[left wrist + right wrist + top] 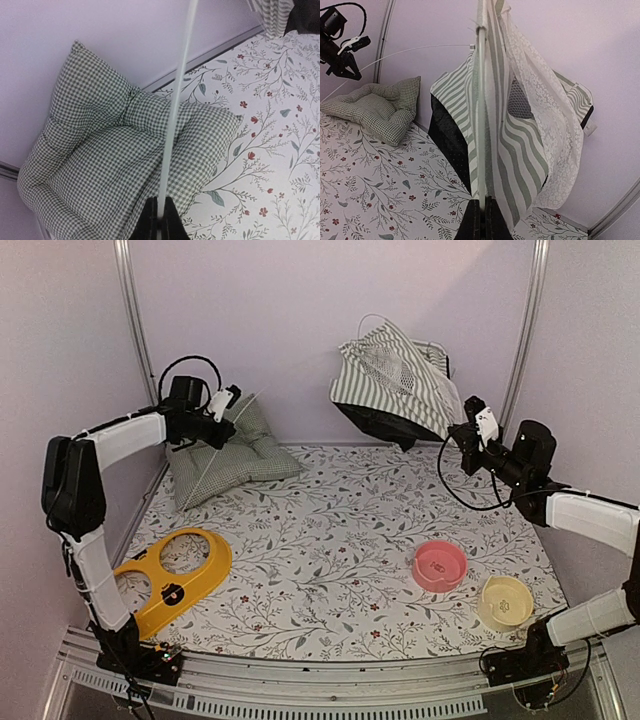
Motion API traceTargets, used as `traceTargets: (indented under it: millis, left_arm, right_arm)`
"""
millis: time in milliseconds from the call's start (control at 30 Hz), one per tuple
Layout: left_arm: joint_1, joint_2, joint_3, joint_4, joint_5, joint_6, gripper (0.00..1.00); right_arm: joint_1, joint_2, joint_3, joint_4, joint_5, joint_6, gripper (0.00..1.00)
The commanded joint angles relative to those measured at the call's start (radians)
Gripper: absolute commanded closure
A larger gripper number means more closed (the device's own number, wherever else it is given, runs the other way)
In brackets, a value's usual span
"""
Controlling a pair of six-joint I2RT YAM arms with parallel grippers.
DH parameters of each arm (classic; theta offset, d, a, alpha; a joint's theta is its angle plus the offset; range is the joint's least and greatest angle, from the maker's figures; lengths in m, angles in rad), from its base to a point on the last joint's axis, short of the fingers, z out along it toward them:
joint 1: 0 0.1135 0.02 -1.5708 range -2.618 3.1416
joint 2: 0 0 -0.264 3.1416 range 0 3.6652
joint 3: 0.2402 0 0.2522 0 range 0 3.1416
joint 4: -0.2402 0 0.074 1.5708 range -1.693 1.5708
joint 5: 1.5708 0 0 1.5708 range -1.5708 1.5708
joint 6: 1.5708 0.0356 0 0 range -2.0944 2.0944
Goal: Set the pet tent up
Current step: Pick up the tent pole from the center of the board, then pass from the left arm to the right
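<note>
The pet tent (395,380), green-and-white striped with white mesh, hangs crumpled above the floor at the back right. Its black underside shows. My right gripper (460,436) is shut on the tent's pole-lined edge and holds it up. In the right wrist view the gripper (481,216) pinches that edge of the tent (520,135). My left gripper (220,436) is over the green checked cushion (230,452) at the back left. In the left wrist view it (160,220) is shut on a thin white pole (175,110). The pole (415,50) arcs across to the tent.
A yellow two-hole bowl stand (175,578) lies at the front left. A pink bowl (440,565) and a pale yellow bowl (505,600) sit at the front right. The floral mat (330,540) covers the floor. Walls close in at the back and sides.
</note>
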Motion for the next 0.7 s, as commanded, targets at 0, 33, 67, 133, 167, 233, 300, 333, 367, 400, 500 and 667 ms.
traceTargets:
  millis: [0, 33, 67, 133, 167, 233, 300, 333, 367, 400, 500, 667]
  left_arm:
    - [-0.013, -0.095, -0.005, 0.058, -0.005, -0.095, 1.0]
    - [-0.021, -0.107, -0.001, 0.059, 0.002, -0.103, 1.0]
    - [-0.027, -0.119, 0.003, 0.058, 0.007, -0.113, 1.0]
    - [-0.046, -0.148, 0.007, 0.056, 0.011, -0.135, 1.0]
    - [-0.056, -0.162, 0.008, 0.056, 0.015, -0.146, 1.0]
    - [-0.079, -0.194, 0.009, 0.054, 0.019, -0.179, 1.0]
    - [-0.101, -0.226, 0.013, 0.039, 0.03, -0.216, 1.0]
    - [-0.113, -0.244, 0.013, 0.03, 0.042, -0.233, 1.0]
    - [-0.129, -0.267, 0.006, 0.027, 0.048, -0.25, 1.0]
    - [-0.147, -0.29, -0.004, 0.026, 0.055, -0.273, 1.0]
    - [-0.22, -0.376, -0.053, 0.024, 0.083, -0.33, 1.0]
    - [-0.339, -0.519, -0.16, 0.028, 0.095, -0.452, 1.0]
  right_arm:
    - [-0.004, 0.007, 0.043, 0.036, -0.03, 0.02, 1.0]
    - [-0.004, 0.007, 0.046, 0.035, -0.034, 0.024, 1.0]
    - [-0.003, 0.006, 0.047, 0.033, -0.039, 0.027, 1.0]
    - [-0.005, 0.006, 0.049, 0.028, -0.052, 0.03, 1.0]
    - [-0.005, 0.006, 0.052, 0.025, -0.064, 0.034, 1.0]
    - [-0.003, 0.006, 0.058, 0.022, -0.096, 0.043, 1.0]
    - [-0.004, 0.014, 0.066, 0.022, -0.143, 0.064, 1.0]
    - [-0.005, 0.022, 0.071, 0.021, -0.172, 0.077, 1.0]
    - [-0.002, 0.029, 0.075, 0.02, -0.198, 0.087, 1.0]
    - [-0.002, 0.037, 0.078, 0.02, -0.227, 0.107, 1.0]
    - [0.008, 0.073, 0.085, 0.021, -0.311, 0.161, 1.0]
    - [0.077, 0.148, 0.097, 0.014, -0.384, 0.198, 1.0]
